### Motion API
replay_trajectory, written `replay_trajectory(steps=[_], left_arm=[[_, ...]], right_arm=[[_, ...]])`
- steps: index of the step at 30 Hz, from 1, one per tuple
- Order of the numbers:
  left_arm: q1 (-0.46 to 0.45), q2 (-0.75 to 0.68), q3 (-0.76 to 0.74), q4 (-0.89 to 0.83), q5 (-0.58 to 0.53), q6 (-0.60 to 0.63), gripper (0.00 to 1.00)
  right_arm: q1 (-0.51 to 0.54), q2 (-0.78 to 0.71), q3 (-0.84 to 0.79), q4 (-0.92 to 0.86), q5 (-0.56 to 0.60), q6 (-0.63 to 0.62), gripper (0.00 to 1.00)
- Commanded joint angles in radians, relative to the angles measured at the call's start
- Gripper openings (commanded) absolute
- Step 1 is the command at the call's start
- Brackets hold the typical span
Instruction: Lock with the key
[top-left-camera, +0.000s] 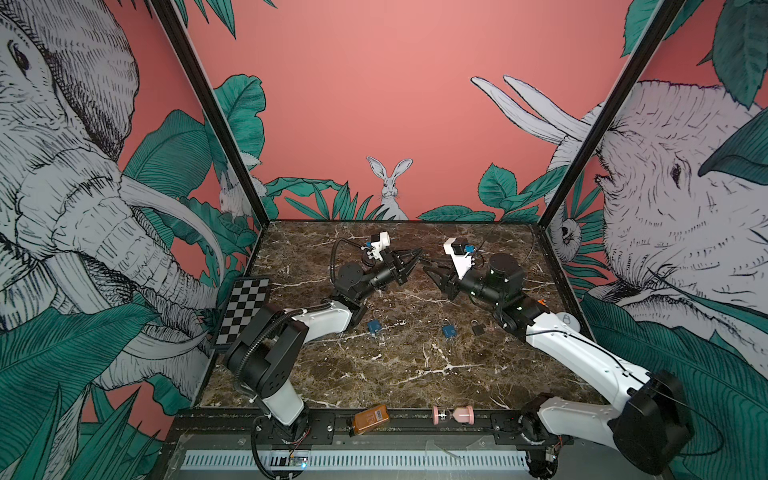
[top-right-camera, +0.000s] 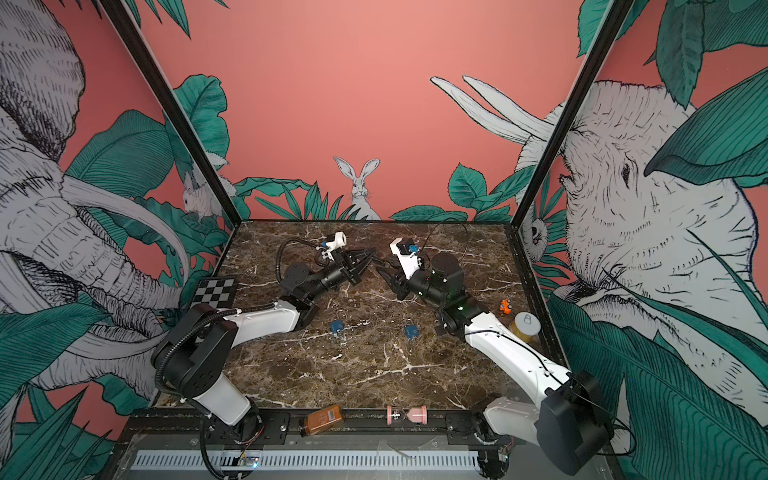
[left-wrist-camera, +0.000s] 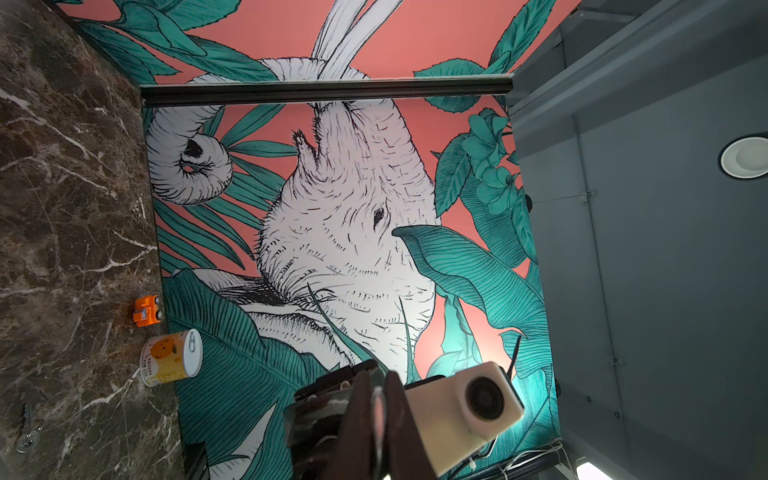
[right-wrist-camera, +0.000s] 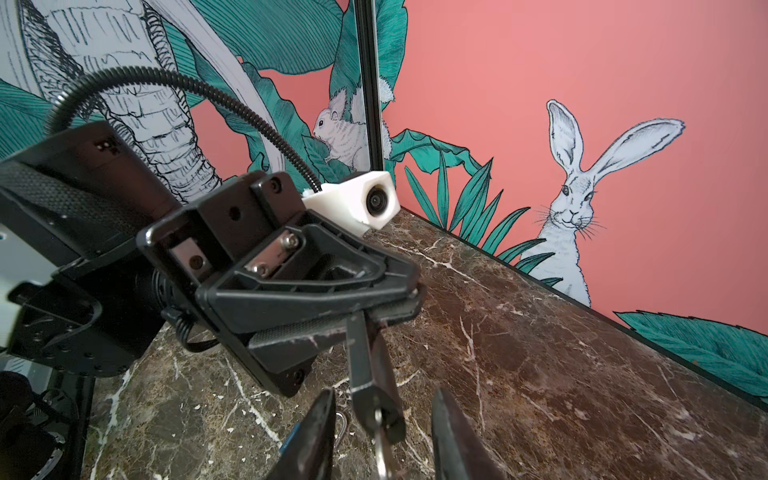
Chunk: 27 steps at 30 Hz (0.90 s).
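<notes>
My left gripper (top-left-camera: 417, 252) (right-wrist-camera: 390, 309) is shut on the shackle (left-wrist-camera: 378, 409) of a dark padlock (right-wrist-camera: 370, 374), held above the back middle of the marble table (top-left-camera: 415, 374). The padlock body hangs from its fingertips, and a silver key (right-wrist-camera: 381, 446) sticks out of its lower end. My right gripper (top-left-camera: 430, 270) (right-wrist-camera: 384, 399) faces the left one and is open. Its two fingers (right-wrist-camera: 320, 432) stand on either side of the key and the padlock's end, with a gap on each side. In both top views the padlock (top-right-camera: 380, 262) shows only as a small dark shape between the grippers.
Two blue padlocks (top-left-camera: 375, 326) (top-left-camera: 449, 331) and a black padlock (top-left-camera: 477, 328) lie mid-table. Loose keys (left-wrist-camera: 27, 432) lie near them, and an orange toy car (top-right-camera: 505, 306) and a can (top-right-camera: 527, 326) sit at the right edge. A checkerboard (top-left-camera: 245, 309) lies left; an amber bottle (top-left-camera: 371, 419) and a pink hourglass (top-left-camera: 453, 414) lie in front.
</notes>
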Motion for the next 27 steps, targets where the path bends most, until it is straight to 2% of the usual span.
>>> replay_trajectory(steps=[1, 11, 27], left_arm=[[-0.006, 0.000, 0.032, 0.072, 0.018, -0.017, 0.00], [-0.005, 0.001, 0.033, 0.071, 0.017, -0.016, 0.00], [-0.009, 0.004, 0.039, 0.077, 0.027, -0.019, 0.00]], right_arm=[[-0.003, 0.001, 0.030, 0.054, -0.011, 0.012, 0.37], [-0.003, 0.007, 0.042, 0.036, -0.006, 0.012, 0.33], [-0.003, 0.022, 0.056, 0.048, -0.030, 0.051, 0.11]])
